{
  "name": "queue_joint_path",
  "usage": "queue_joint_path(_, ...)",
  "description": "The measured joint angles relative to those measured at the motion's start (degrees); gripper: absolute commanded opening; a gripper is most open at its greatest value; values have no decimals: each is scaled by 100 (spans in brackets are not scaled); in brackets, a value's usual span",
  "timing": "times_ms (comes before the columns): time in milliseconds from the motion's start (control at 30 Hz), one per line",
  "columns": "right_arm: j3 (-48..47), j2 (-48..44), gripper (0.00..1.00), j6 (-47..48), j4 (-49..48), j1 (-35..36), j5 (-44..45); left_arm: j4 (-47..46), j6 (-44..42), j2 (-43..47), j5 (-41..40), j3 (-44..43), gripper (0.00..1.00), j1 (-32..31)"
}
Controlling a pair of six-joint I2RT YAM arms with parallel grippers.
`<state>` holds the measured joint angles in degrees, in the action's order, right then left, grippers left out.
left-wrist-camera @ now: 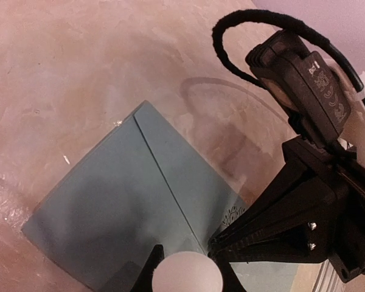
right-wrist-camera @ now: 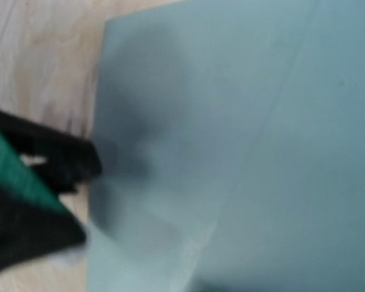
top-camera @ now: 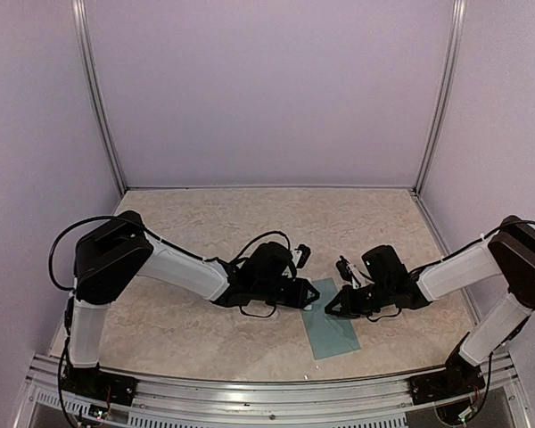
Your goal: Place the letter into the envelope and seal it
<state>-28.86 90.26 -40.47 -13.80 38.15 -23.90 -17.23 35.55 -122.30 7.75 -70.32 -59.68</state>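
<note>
Along the near edge of the table (top-camera: 205,223), a metal rail (top-camera: 250,385) carried both arm bases, one at each end. Just beyond it the envelope (top-camera: 335,337) lay flat on the mottled beige surface, its long side running away from the rail and a little askew, its near end free of both arms. Over its far half the two grippers stood almost nose to nose.

The left gripper (top-camera: 308,301) stretched in from the left, clenched around a glue stick (left-wrist-camera: 188,275). The left wrist view showed the stick's white round end pinched between the two fingers, low over the teal paper; whether it touched could not be told. The blurred right wrist view showed a green body between black fingers at the envelope's edge.

The right gripper (left-wrist-camera: 218,244) extended from the other side, its fingers drawn together to a single point. The tip rested on the envelope beside a straight fold line that crossed the paper. A black cable (left-wrist-camera: 261,21) looped over that wrist.

Farther back, the table ran to a pale lilac back wall (top-camera: 267,89) framed by two metal posts (top-camera: 98,98).
</note>
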Motion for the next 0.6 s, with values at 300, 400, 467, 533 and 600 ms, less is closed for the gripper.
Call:
queue_joint_path(300,-2,-13,0,-4,17,17,11,-129,26,-387,216,-308,0,20)
queue_joint_path(400,0,-70,0,-9,105,63,52,-181,98,-413,254,-315,0,61)
queue_joint_path(467,13,-166,0,-15,238,114,98,-184,155,-415,256,-313,0,72)
queue_joint_path(533,52,-273,0,-35,363,151,131,-181,190,-415,251,-313,0,81)
queue_joint_path(600,144,-442,0,-85,483,186,170,-181,219,-415,249,-313,0,83)
